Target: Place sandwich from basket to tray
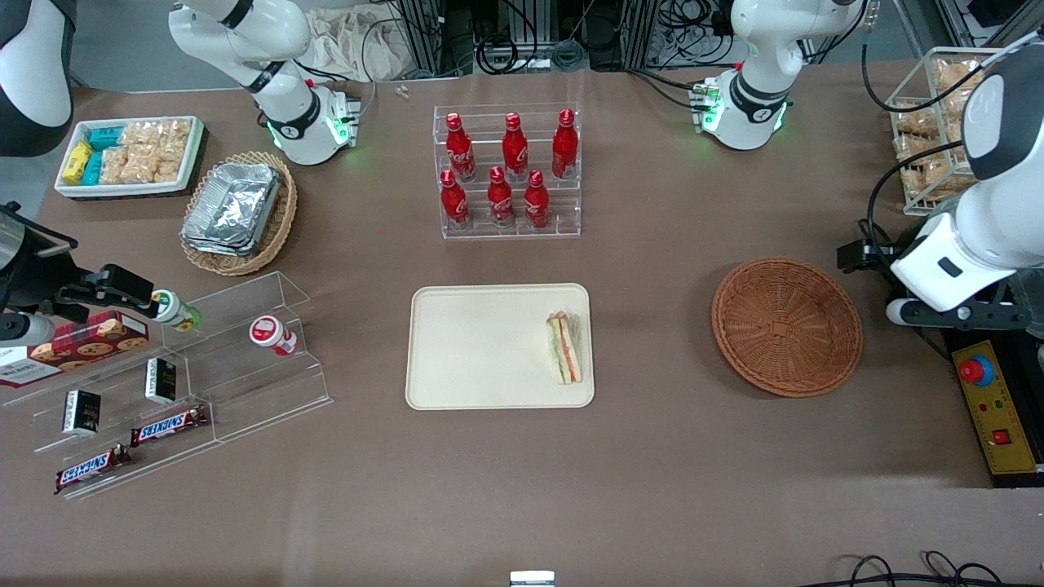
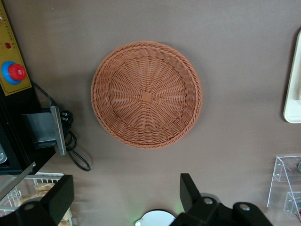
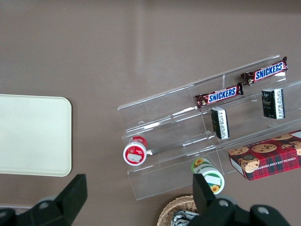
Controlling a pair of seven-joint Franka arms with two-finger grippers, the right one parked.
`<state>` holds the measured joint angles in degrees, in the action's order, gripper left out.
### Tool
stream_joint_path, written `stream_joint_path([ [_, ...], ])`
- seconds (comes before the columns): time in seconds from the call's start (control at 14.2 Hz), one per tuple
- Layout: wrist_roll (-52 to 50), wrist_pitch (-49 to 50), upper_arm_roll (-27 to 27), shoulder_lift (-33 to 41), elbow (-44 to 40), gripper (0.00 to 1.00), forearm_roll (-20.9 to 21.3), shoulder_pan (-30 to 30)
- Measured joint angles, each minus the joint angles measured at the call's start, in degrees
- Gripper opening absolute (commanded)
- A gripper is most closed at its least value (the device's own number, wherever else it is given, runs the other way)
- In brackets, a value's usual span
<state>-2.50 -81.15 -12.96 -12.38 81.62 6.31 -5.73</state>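
On the brown bench (image 1: pixel 652 456), the little triangle sandwich (image 1: pixel 564 349) lies on the flat cream tray (image 1: pixel 481 346). The round reddish-brown wicker basket (image 2: pixel 146 94) holds nothing. The gripper (image 2: pixel 126 195) hangs wide open, high above it.

rough woven wicker basket (image 2: pixel 146 94), smooth matt tray (image 1: pixel 481 346)

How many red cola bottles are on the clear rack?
6: three on the upper step, three on the lower step. None look hidden. The end effector hangs open above the basket.
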Motion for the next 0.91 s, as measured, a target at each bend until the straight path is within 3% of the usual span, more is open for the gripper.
stream_joint_path([
  [0.28, 0.00, -0.16, 0.90, 0.44, 0.01, 1.00, -0.18, -0.85],
  [0.63, 0.15, -2.44, 8.80, 2.57, 1.08, 1.00, -3.58, 3.06],
  [0.91, -0.01, -11.92, 9.01, 9.52, 12.26, 1.00, -3.77, 3.20],
])
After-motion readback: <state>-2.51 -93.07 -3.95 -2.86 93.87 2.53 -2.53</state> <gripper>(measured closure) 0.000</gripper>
